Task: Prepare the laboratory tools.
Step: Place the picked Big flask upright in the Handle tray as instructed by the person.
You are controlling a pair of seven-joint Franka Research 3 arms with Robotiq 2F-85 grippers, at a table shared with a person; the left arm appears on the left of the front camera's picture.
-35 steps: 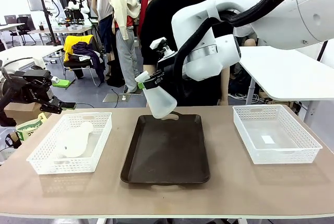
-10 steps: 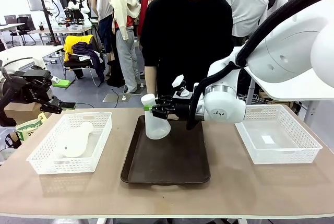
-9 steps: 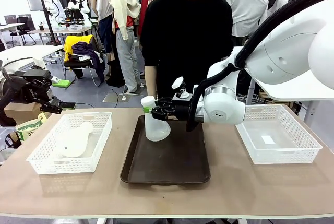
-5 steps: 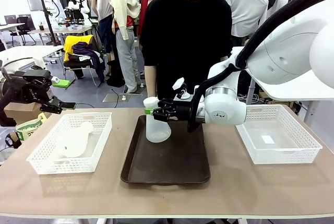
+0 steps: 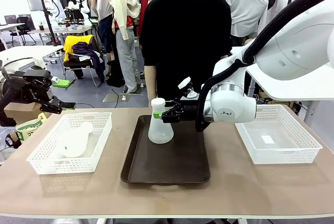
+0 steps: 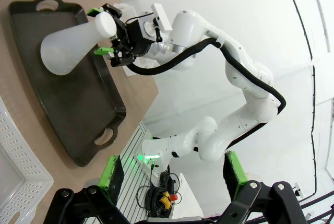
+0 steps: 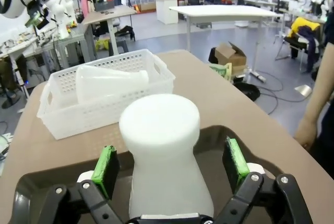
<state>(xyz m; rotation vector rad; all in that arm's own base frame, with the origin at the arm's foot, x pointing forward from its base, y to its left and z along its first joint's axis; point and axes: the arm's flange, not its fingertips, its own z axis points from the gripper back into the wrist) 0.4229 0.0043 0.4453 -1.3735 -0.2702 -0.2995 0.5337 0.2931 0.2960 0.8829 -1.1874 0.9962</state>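
Right gripper reaches in level over the far part of the dark brown tray. Its jaws stand apart, one green pad on each side of the neck of the upright conical flask. In the right wrist view a strip of tray shows between each pad and the neck, so nothing is gripped.

The flask's base rests on the tray floor below the jaws, close to the tray's far rim. Its capped top rises just above pad level.

Open room:
- Nearer than the jaws, the tray floor is bare to its near rim.
- Behind the fingers, toward the right arm, the tray is also free.
- Beyond the fingertips lies bare tabletop, then the left white mesh basket, well apart from the tray.
- The right white mesh basket sits under the arm's elbow side.
- A person stands just past the far table edge, beside the jaws.

The second flask lies on its side in the left basket.

Left gripper hangs off the table's left edge, beyond that basket. Its jaws are wide apart with nothing between them.
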